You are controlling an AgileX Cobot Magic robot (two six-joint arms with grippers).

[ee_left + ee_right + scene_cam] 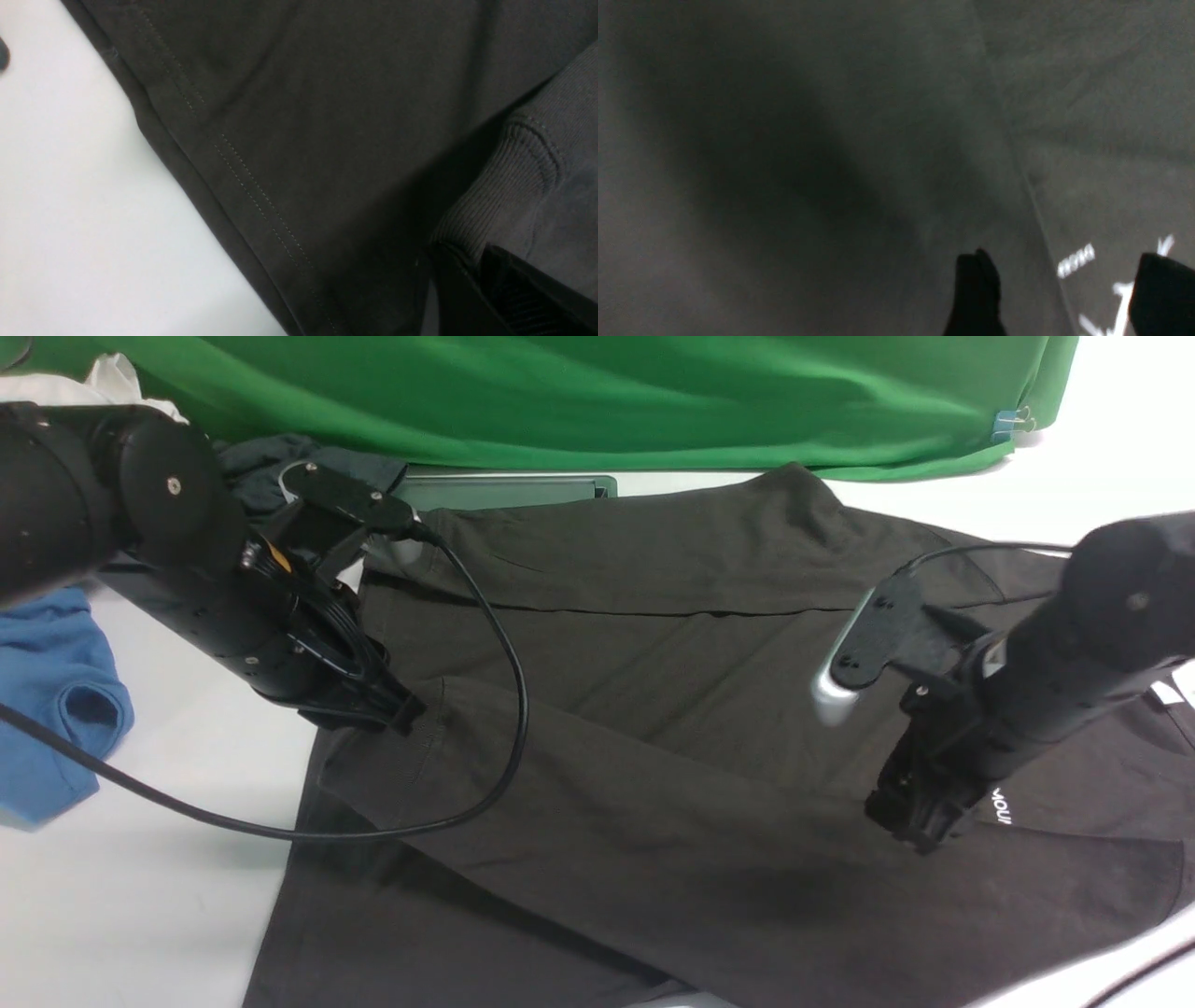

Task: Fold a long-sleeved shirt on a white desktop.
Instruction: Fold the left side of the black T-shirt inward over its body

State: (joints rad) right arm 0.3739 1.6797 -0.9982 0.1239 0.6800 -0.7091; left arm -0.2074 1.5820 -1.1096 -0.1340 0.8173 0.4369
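Left pincer (403, 711) clamped shut, right pincer (920, 829) spread apart, both tilted downward.

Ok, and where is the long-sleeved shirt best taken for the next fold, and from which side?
At the stitched hem, coming from the white desktop side: that edge lies flat and free there, so a claw finger can probably slide under it. The left claw is close, shut on the ribbed cuff.
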